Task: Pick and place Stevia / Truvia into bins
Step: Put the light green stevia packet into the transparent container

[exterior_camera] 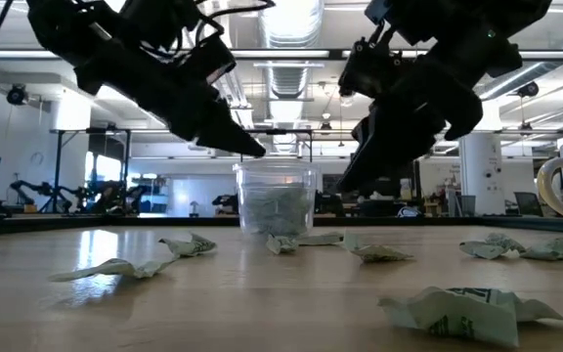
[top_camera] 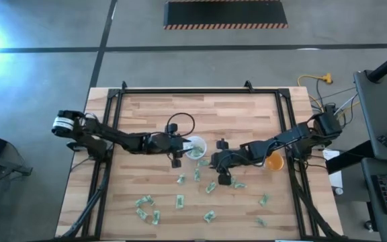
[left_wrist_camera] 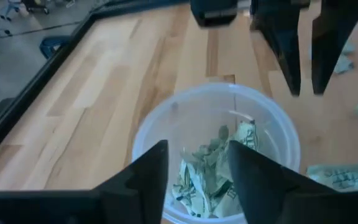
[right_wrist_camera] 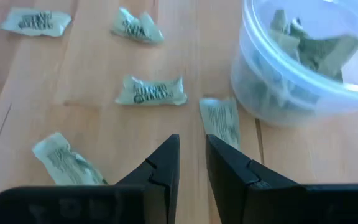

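The translucent cup [left_wrist_camera: 216,149] already holds a heap of crumpled green-and-white packets [left_wrist_camera: 213,171], so the job is partly done. The left gripper [left_wrist_camera: 194,168] hovers over the cup's mouth, fingers released and empty. The right gripper [right_wrist_camera: 191,165] hangs beside the cup over a loose packet [right_wrist_camera: 219,121], fingers narrowly parted, grasping nothing. Many packets remain scattered on the table [top_camera: 247,114].

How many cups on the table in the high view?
2. The translucent cup, with sweetener packets inside, stands mid-table between the two arms. The orange cup stands nearer the table's right edge, partly under the right arm. No other shows; an arm could hide one.
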Action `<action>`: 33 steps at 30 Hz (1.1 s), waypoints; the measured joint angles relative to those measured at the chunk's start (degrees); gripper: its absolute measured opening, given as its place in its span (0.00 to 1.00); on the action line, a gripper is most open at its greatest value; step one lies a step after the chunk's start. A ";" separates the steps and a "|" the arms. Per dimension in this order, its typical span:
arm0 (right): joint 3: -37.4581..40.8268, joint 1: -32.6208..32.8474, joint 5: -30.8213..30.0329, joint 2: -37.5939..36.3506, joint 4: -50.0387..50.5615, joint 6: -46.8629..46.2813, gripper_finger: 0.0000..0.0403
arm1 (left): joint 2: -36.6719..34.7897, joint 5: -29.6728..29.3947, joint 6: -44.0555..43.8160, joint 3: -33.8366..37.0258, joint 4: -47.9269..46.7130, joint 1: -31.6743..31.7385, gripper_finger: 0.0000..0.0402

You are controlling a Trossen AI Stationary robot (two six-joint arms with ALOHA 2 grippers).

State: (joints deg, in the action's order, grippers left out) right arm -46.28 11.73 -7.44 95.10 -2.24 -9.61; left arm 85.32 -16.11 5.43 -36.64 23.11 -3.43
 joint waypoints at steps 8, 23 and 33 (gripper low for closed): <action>0.00 -0.16 -2.00 3.64 -2.63 2.78 0.20 | -12.25 6.65 -3.19 0.17 -12.57 -0.78 0.48; 0.08 -0.21 -7.69 7.06 -4.26 0.81 0.36 | -35.04 7.53 -5.09 0.50 -24.66 -13.35 0.49; -0.85 -0.99 -7.48 9.26 -4.53 1.08 0.38 | -39.61 6.66 -4.61 0.50 -25.55 -19.13 0.49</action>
State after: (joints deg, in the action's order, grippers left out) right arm -47.13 10.73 -14.92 104.36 -6.77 -8.53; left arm 45.71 -9.45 0.82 -36.14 -2.44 -22.56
